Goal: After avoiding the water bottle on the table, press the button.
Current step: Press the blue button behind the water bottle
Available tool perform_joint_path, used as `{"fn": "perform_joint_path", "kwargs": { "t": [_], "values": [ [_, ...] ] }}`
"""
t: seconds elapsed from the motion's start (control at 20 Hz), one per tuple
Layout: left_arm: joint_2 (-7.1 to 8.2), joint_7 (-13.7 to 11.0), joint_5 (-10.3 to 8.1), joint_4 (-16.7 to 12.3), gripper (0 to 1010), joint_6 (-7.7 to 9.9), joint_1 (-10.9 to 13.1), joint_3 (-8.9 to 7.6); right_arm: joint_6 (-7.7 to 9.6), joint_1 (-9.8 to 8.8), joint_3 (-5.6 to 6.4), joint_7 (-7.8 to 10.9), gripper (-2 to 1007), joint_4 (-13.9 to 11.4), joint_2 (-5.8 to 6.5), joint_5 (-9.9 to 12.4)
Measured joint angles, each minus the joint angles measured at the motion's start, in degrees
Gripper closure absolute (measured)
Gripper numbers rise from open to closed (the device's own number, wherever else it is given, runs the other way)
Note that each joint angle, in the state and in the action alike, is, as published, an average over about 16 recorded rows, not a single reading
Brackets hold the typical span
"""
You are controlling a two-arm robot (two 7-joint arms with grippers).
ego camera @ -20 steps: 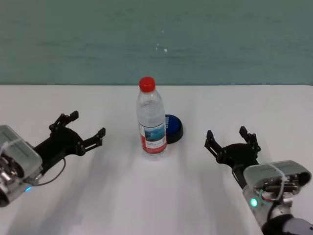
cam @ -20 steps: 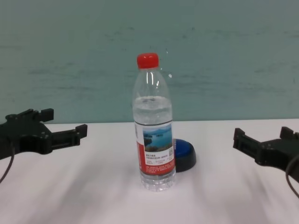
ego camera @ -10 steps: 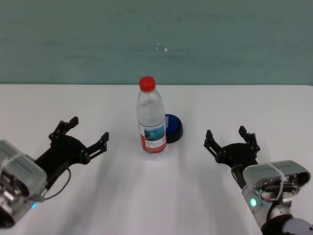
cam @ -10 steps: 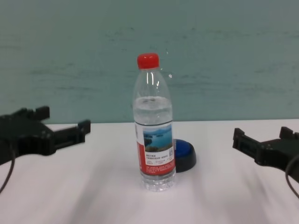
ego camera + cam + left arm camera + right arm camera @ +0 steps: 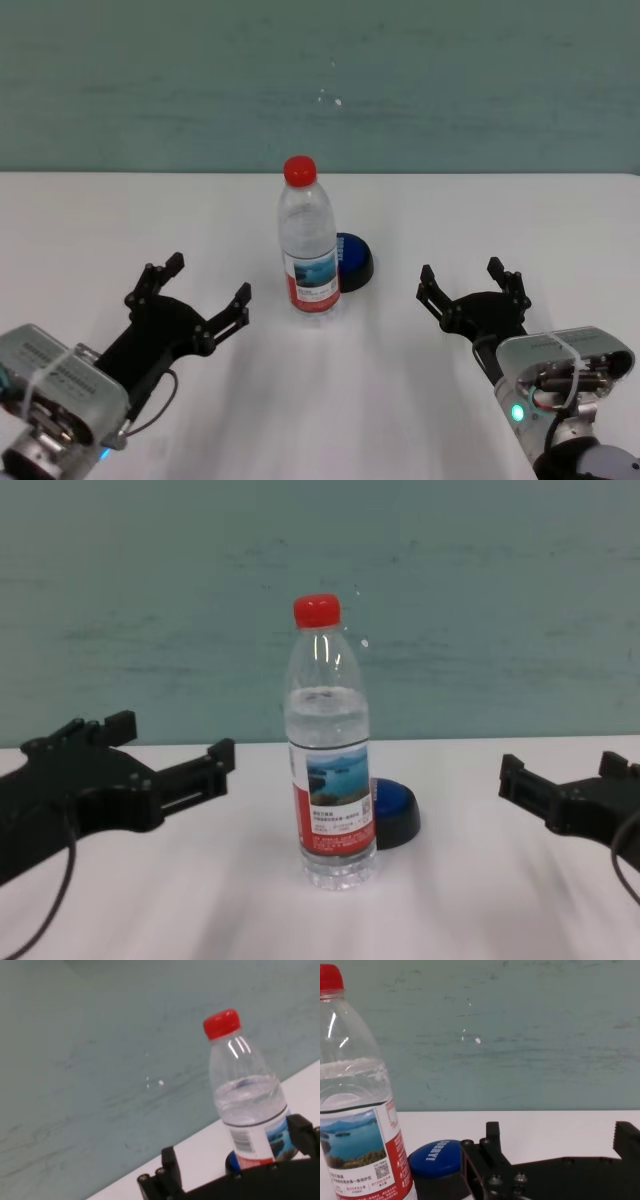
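Water bottle upright near centre of white tabletop, red cap on, partly filled with clear liquid, red-and-white label with lake picture facing near side. Button just behind and to right of bottle, blue dome on black base, low, partly hidden by bottle in chest view; whether base touches bottle cannot be told.

Left gripper above tabletop to left of bottle, slightly nearer than it, angled toward bottle and far right. Jaws spread wide, nothing between them. Right-hand fingertip near bottle's lower body, not touching. In chest view left gripper at about bottle's label height, gap visible between it and bottle.

Right gripper to right of button, well apart from bottle, pointing toward far side. Jaws spread, holding nothing. In chest view right gripper low over tabletop at right edge.

Left wrist view: bottle close ahead, a sliver of button just visible at its base. Right wrist view: bottle and button ahead of black fingers, button nearer to them than bottle.

Plain green wall behind far edge of tabletop.
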Motion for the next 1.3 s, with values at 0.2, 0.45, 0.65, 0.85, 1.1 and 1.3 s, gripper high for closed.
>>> {"fn": "perform_joint_path", "kwargs": {
  "t": [0.2,0.45,0.65,0.85,1.1,1.3],
  "values": [
    [-1.5,0.22,0.53,0.26,10,-1.87,1.24,0.21,0.0,0.0,0.0,0.0,2,0.0,0.0,0.0],
    [-3.07,0.1,0.89,1.61,10,-4.16,2.14,0.37,0.0,0.0,0.0,0.0,2,0.0,0.0,0.0],
    [-4.03,-0.06,1.11,2.83,10,-5.44,2.65,0.36,0.0,0.0,0.0,0.0,2,0.0,0.0,0.0],
    [-4.76,-0.05,1.33,3.76,10,-6.13,3.08,0.11,0.0,0.0,0.0,0.0,2,0.0,0.0,0.0],
    [-5.44,-0.01,1.38,4.76,10,-6.99,3.37,-0.42,0.0,0.0,0.0,0.0,2,0.0,0.0,0.0],
    [-5.68,-0.21,1.22,5.29,10,-7.53,3.5,-0.83,0.0,0.0,0.0,0.0,2,0.0,0.0,0.0]
  ]
}}
